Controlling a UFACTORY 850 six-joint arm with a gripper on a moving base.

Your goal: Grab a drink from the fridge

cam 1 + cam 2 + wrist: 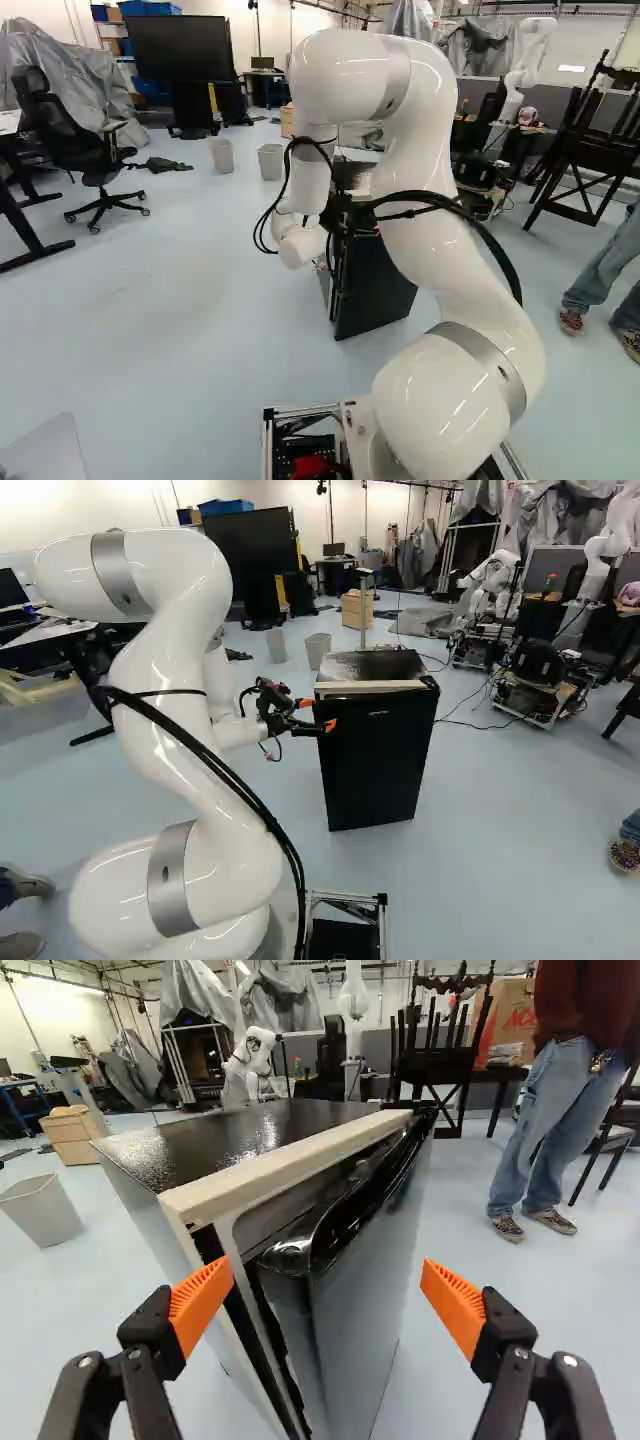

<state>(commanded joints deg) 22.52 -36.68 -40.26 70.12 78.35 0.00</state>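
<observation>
Fridge [375, 760] first: the drink itself is nowhere in sight, and I take it to be inside, behind the black door [385, 1270]. The door comes before anything else, and it should handle as a stiff panel on a hinge at the far end, not something to lift. Its face looks smooth and glossy, so pads pressed flat on it would likely slip. It may be standing slightly ajar, since a dark gap runs down beside the pale frame [280, 1167], though from this angle it is hard to be sure.

The best hold is the free upright edge, nearest the arm [190, 700], with one finger working into the gap and the other on the face, then a slow swing outward. A hard tug might drag or tip the cabinet. The drink, once reached, would probably be light, rigid and perhaps slick with cold, best taken round its middle.

The end effector [328, 1302] has its fingers spread wide, orange pads [455, 1305] facing each other, with nothing gripped. The door's free edge lies just ahead of it, lined up with the space between the fingers; one finger points along the cabinet's side, the other out past the door's face.
</observation>
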